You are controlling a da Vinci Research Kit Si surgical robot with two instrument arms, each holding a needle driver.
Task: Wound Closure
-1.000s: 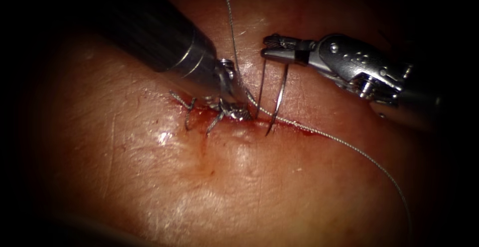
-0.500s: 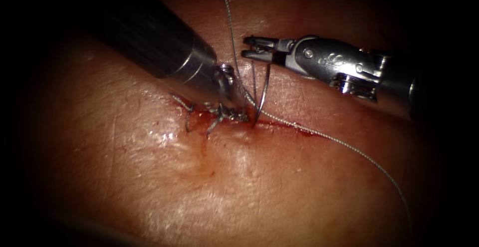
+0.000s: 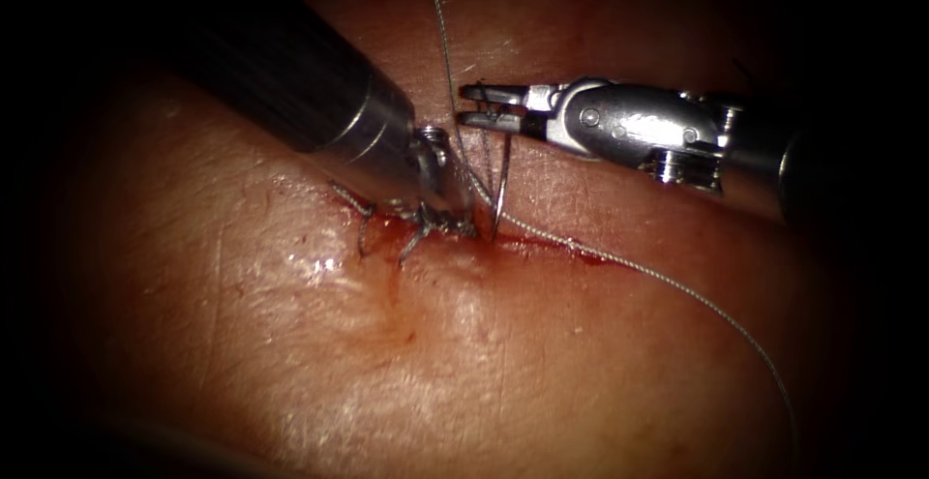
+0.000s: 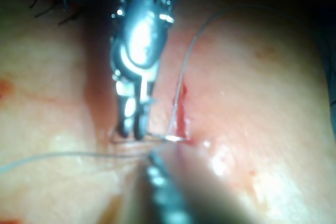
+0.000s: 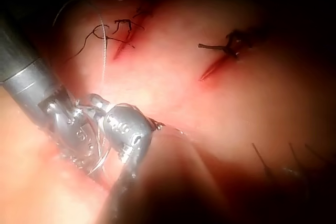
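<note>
The tissue (image 3: 290, 344) is lying cut across its middle. The left pincer (image 3: 455, 210) is pressing down at the cut (image 3: 542, 242); whether it is clenched, I cannot tell. The right pincer (image 3: 479, 106) is open around the needle (image 3: 500, 189) near its upper end, tip meeting the cut, thread (image 3: 677, 290) trailing right.

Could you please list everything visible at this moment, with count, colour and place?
Pork belly tissue: one, pinkish tan, under everything.
Cut in the tissue: one, red-edged, running across the middle.
Red fluid: along the cut.
Curved steel needle: one, silver, standing at the right tool, point at the cut.
Thin grey thread: one strand, trailing right of the needle and up past the tools.
Dark knotted stitches: left part of the cut.
Left tool: metal, tip down at the stitches.
Right tool: metal, jaws open around the needle's upper end.
</note>
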